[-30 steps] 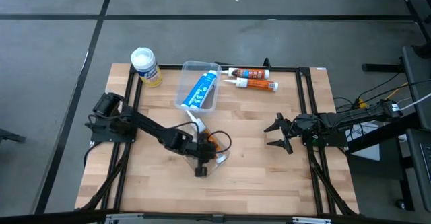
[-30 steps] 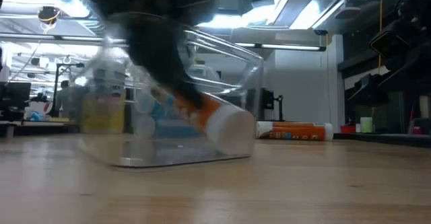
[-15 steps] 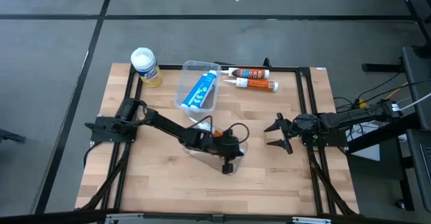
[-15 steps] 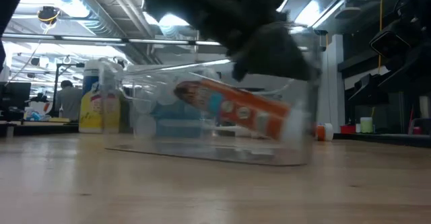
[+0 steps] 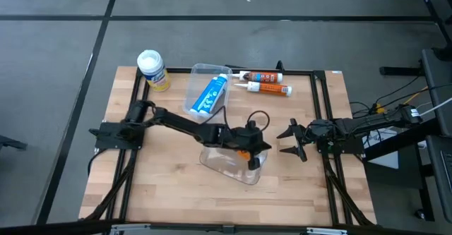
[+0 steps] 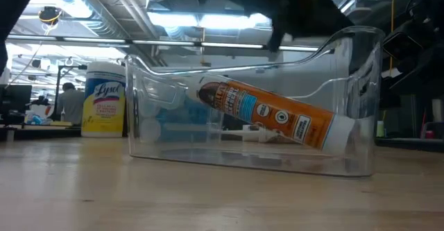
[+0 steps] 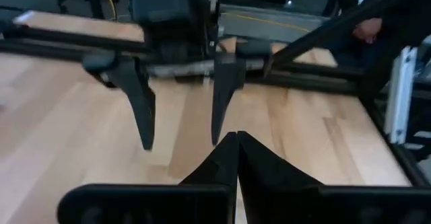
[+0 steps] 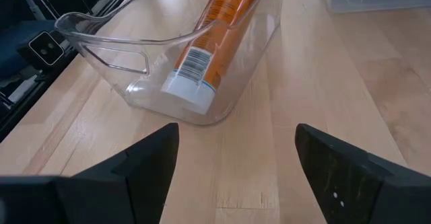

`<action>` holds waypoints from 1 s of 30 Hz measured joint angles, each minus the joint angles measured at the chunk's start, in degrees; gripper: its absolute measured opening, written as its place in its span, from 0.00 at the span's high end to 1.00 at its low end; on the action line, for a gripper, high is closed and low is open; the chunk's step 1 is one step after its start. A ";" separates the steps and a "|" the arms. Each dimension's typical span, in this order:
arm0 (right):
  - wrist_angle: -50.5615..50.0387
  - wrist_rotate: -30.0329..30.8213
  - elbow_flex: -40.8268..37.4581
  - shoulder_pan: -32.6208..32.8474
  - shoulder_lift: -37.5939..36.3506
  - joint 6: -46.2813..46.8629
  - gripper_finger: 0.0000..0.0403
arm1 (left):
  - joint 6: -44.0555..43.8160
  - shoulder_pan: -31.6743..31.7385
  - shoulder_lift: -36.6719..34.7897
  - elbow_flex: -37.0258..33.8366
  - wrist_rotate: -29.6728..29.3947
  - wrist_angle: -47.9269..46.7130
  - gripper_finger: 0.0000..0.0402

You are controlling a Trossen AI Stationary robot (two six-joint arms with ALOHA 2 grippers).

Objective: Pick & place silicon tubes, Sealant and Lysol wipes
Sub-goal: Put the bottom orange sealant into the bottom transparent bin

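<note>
- Lysol wipes [image 5: 151, 68] are parked upright at the far left corner of the wooden table [image 5: 169, 193], yellow canister with the white lid on, well apart from both grippers. In the low view the canister [image 6: 105, 98] is seen behind and to the side of the near bin.
- One orange sealant tube [image 6: 270, 113] is lying tilted inside a clear plastic bin [image 5: 233, 166] near the middle of the table, white cap end down toward one end wall. Same tube [image 8: 215, 32] and bin [image 8: 108, 46] are picked up by the right wrist camera.
- Left gripper [image 5: 253, 145] is stretched out over that bin's far edge, fingers [image 7: 237, 160] pressed fully together with nothing between them.
- Right gripper [image 5: 291, 140] is held just beside the bin on the right side of the table, fingers [image 8: 145, 160] spread wide, nothing gripped. It's also seen head-on from the left wrist [image 7: 178, 109], jaws apart.
- A second clear bin [image 5: 201, 76] sits at the far middle of the table with a blue tube [image 5: 212, 94] laid in it.
- Two more orange tubes [image 5: 267, 83] are lying flat on the table just beside that second bin, side by side, near the back edge.
</note>
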 joint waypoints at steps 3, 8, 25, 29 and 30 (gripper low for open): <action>0.01 0.01 -0.02 0.01 -0.01 0.00 0.26 | 1.05 -0.06 -3.32 0.15 0.46 -3.24 0.99; -0.01 0.00 -0.02 0.00 -0.01 0.00 0.26 | 8.60 -0.30 -9.81 0.15 0.70 -12.07 1.00; -0.01 0.33 -0.02 -0.01 -0.02 0.00 0.26 | 12.40 2.74 -34.85 -24.18 -6.49 -20.69 1.00; -0.04 0.39 -0.02 -0.01 0.00 0.00 0.26 | 14.45 3.37 -42.26 -33.70 -7.15 -19.06 0.98; -0.04 0.39 -0.02 -0.01 -0.02 0.00 0.26 | 14.41 3.70 -44.21 -36.05 -7.23 -18.11 0.98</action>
